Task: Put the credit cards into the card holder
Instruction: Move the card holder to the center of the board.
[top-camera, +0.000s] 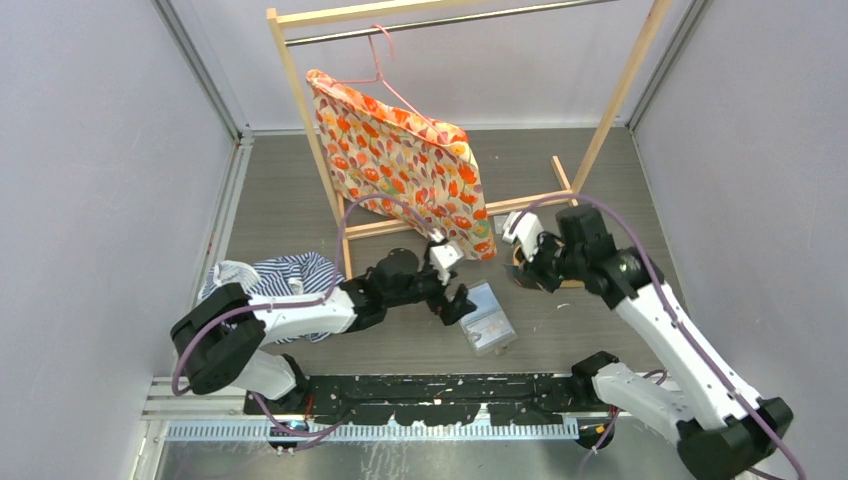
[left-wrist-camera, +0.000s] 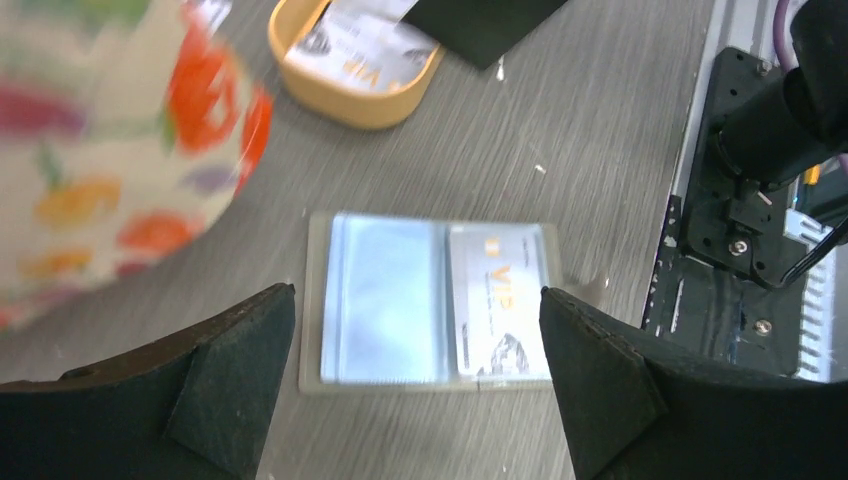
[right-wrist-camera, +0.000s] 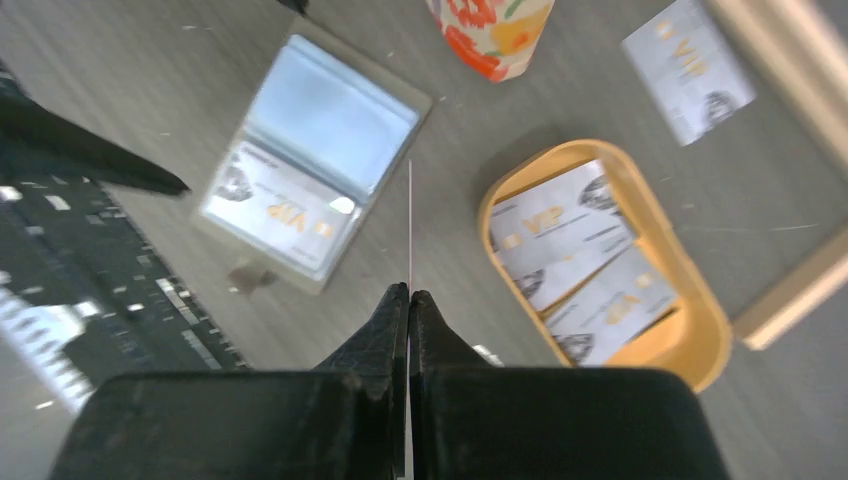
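Right wrist view is showing a thin black plastic credit card (right-wrist-camera: 410, 220), edge-on, being pinched by the pressed-together jaws of the right gripper (right-wrist-camera: 409, 292). It is hanging above the grey bench (right-wrist-camera: 130, 60), between the open taupe folding card holder (right-wrist-camera: 312, 165) and the oval tan wooden tray (right-wrist-camera: 672, 335). One sleeve is already carrying a white card (right-wrist-camera: 275, 205). The left gripper (left-wrist-camera: 417, 292) is hovering astride the holder, jaws spread wide, so pinning it down while the card is sliding in flat is looking wise.
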